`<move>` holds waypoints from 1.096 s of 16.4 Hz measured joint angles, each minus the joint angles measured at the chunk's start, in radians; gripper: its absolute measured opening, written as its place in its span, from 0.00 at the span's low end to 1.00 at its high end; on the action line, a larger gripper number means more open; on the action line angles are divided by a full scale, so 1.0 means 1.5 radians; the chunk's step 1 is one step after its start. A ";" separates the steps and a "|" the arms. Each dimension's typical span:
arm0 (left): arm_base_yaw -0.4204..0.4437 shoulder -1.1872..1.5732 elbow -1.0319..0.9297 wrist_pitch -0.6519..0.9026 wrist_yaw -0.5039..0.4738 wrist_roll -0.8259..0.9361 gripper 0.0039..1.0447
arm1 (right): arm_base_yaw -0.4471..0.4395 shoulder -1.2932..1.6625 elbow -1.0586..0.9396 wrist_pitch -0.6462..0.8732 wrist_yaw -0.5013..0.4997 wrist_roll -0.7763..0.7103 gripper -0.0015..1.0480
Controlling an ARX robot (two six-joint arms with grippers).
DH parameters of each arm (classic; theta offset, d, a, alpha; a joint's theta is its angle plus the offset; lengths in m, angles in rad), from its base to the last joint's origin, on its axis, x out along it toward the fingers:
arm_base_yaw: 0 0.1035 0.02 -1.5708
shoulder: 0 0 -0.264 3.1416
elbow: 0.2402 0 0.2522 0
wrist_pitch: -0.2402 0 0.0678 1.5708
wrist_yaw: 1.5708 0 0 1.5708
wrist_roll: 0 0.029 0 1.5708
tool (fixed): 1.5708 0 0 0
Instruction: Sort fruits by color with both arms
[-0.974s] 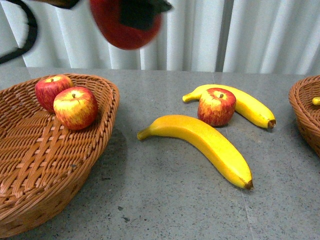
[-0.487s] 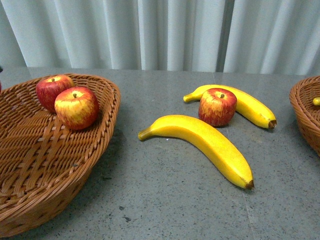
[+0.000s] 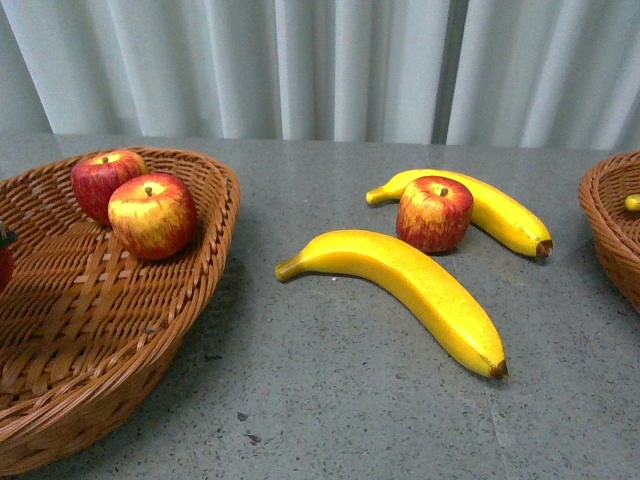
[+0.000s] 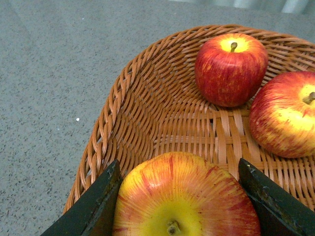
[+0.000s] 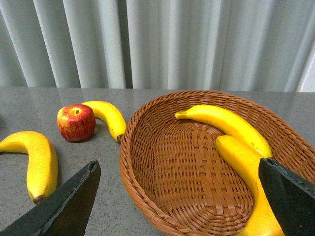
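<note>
My left gripper (image 4: pixel 179 209) is opening around a red-and-yellow apple (image 4: pixel 184 196), held over the left wicker basket (image 4: pixel 133 123). Two more apples (image 4: pixel 230 69) (image 4: pixel 290 115) lie in that basket. In the front view only a red sliver of the held apple (image 3: pixel 3 268) shows at the left edge. On the table an apple (image 3: pixel 433 212) leans against a banana (image 3: pixel 505 215), and a larger banana (image 3: pixel 400 285) lies in front. My right gripper (image 5: pixel 179 201) is open above the right basket (image 5: pixel 130 162), which holds two bananas (image 5: pixel 226 123) (image 5: pixel 248 167).
The grey table (image 3: pixel 330 400) runs between the two baskets. The right basket's rim (image 3: pixel 605 225) shows at the front view's right edge with a banana tip (image 3: pixel 632 202) inside. White curtains (image 3: pixel 330 60) hang behind the table.
The left gripper with its apple has moved from the top of the front view leftward and down, and now only a sliver shows over the left basket. The fruit on the table has not moved.
</note>
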 joint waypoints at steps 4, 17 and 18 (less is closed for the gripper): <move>0.001 -0.028 -0.001 -0.041 -0.003 -0.003 0.95 | 0.000 0.000 0.000 0.000 0.000 0.000 0.94; -0.238 0.243 0.348 -0.057 0.183 0.145 0.94 | 0.000 0.000 0.000 0.000 0.000 0.000 0.94; -0.247 0.281 0.368 -0.063 0.191 0.157 0.94 | 0.000 0.000 0.000 0.000 0.000 0.000 0.94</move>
